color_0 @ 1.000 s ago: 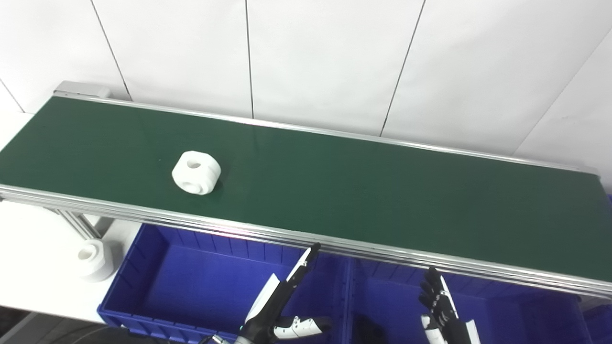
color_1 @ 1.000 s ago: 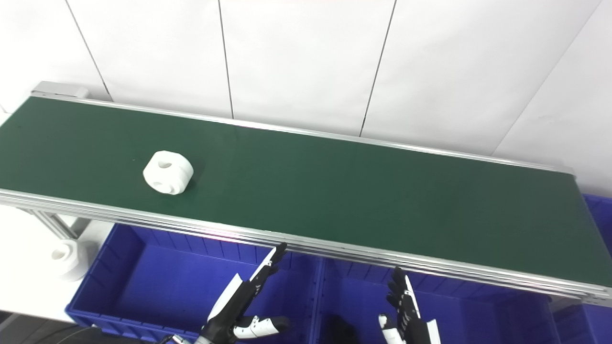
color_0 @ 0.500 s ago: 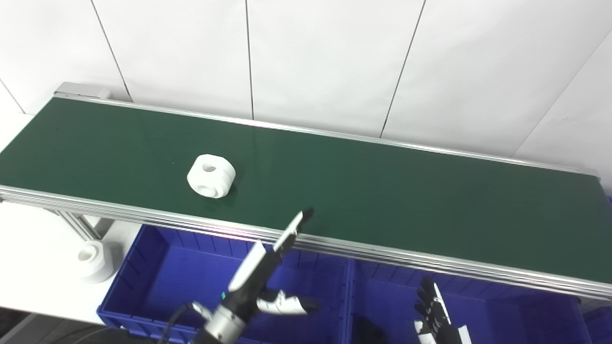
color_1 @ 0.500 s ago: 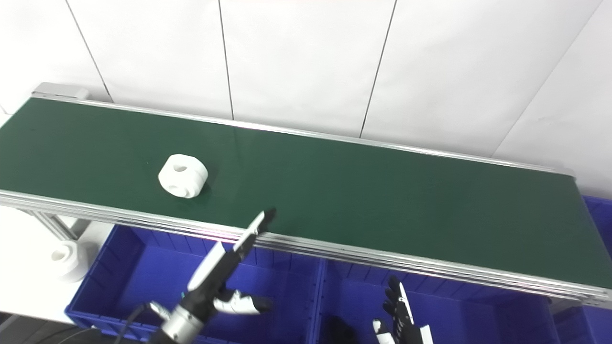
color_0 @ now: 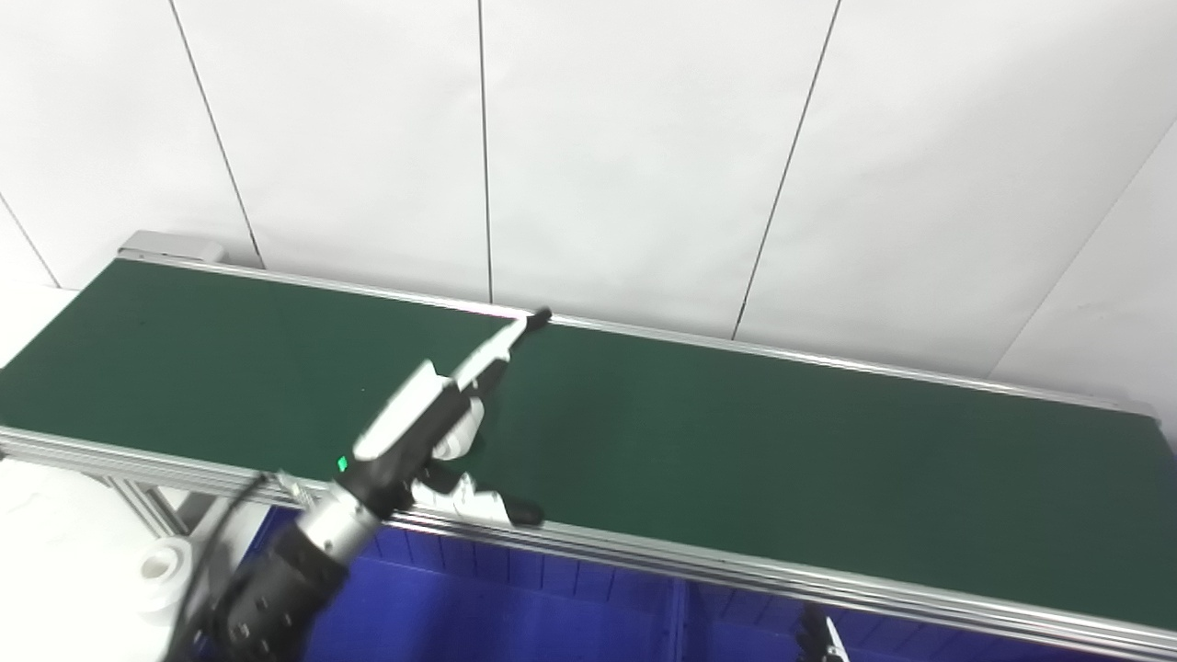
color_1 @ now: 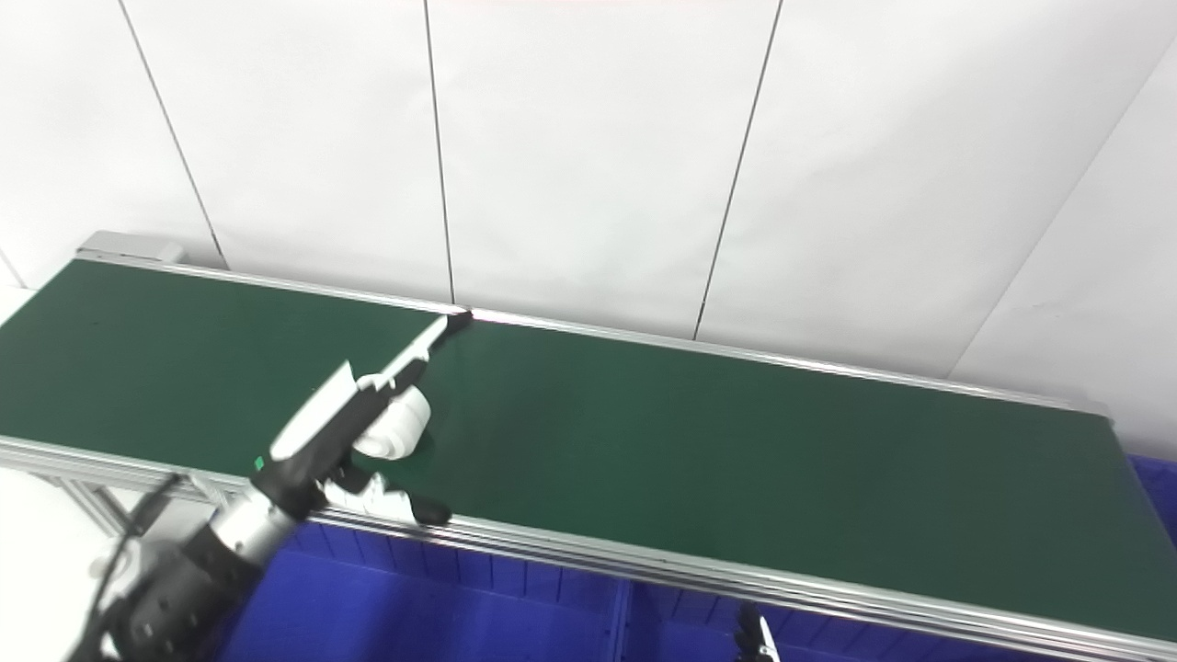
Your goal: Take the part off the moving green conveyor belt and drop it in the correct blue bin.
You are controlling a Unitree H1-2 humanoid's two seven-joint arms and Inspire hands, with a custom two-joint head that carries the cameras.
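Left hand over the belt, part right under it

Your left hand (color_0: 428, 432) is stretched out over the green conveyor belt (color_0: 736, 460) toward its far edge, fingers (color_0: 501, 345) straight and spread, thumb sticking out toward the near edge, so it's loose and gripping nothing. The white part (color_1: 397, 426) sits on the belt just behind that hand, mostly hidden by it (can't tell if they're touching). Your right hand (color_0: 821, 642) only pokes its fingertips in at the bottom edge, so can't tell how its fingers are set. A blue bin (color_1: 441, 611) runs along below the belt's near edge, and a second white part (color_0: 164, 572) sits off past the near left corner.
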